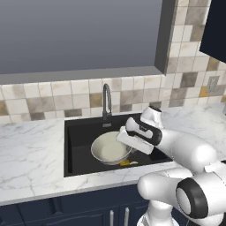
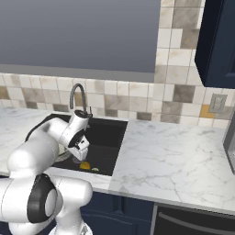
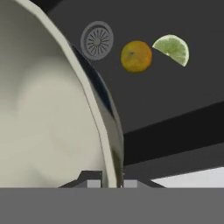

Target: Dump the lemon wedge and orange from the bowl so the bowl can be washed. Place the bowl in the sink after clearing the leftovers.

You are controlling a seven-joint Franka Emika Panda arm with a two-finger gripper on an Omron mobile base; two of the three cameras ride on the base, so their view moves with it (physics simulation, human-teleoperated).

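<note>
The gripper (image 1: 121,138) pinches the rim of the bowl (image 1: 109,149), one finger on the inside and one on the outside, as the hand view shows with the rim running down between the two fingertips. The bowl hangs tilted inside the sink (image 1: 81,132), over the middle of the basin, with its pale cream inside turned up and toward the counter's front edge. The orange (image 3: 136,56) and the lemon wedge (image 3: 173,48) lie on the sink's black floor, out of the bowl, just beside each other but apart; the orange sits next to the round metal drain (image 3: 97,40), between it and the wedge. In the left base view both fruits peek out under the bowl near the sink's front wall. The dark gooseneck faucet (image 1: 106,100) stands behind the sink.
</note>
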